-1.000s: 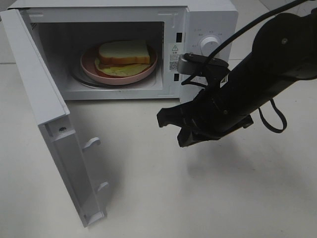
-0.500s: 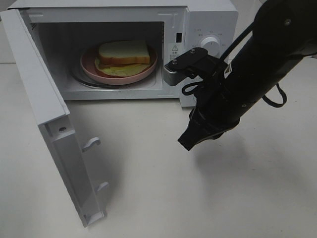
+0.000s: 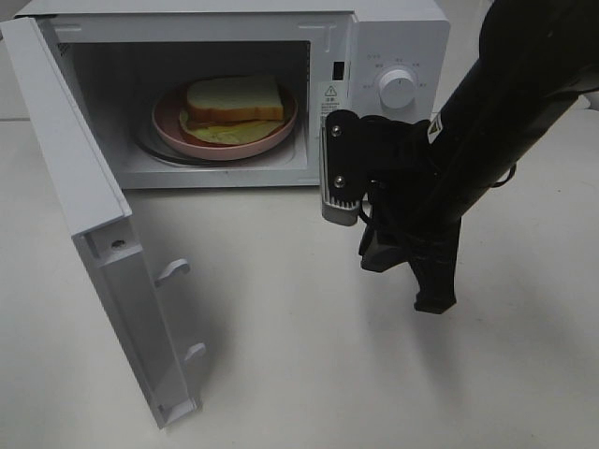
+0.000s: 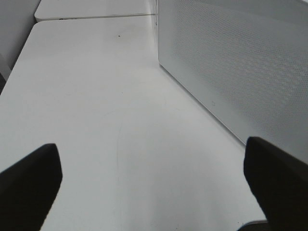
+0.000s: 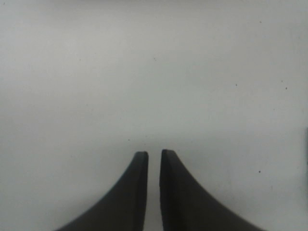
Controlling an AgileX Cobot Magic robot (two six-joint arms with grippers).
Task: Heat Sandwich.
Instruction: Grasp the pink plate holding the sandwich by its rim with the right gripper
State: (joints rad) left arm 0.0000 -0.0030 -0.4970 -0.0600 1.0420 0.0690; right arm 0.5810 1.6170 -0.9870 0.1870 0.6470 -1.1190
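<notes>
- sandwich [image 3: 234, 101] of square white bread, with a pale crust and a yellow-green leafy filling, lies on a round pink plate [image 3: 168, 131] inside the white box-shaped microwave oven [image 3: 393, 37], at the far side of the scene.
- the plate sits in the middle of the oven's chamber, and the sandwich covers only part of it.
- the oven's white door [image 3: 84, 206] stands swung wide open to the left, its inner face with two white latch hooks turned toward the chamber.
- a round white dial [image 3: 397, 91] is on the oven's right-hand control panel.
- my right gripper [image 3: 435, 301] hangs on its black arm near the oven's right front corner, pointing down at the pale flat table [image 3: 281, 355], well apart from the sandwich.
- in the right wrist view my right gripper [image 5: 154, 153] shows its two dark fingers [image 5: 137, 187] parted by only a thin slit, with nothing between them and bare table beyond.
- my left gripper [image 4: 151, 159] has its dark fingers [image 4: 29, 183] spread wide apart, holding nothing, low over the table.
- a white panel with a fine dotted mesh [image 4: 240, 72] stands just beside my left gripper; i cannot tell which part of the oven it is.
</notes>
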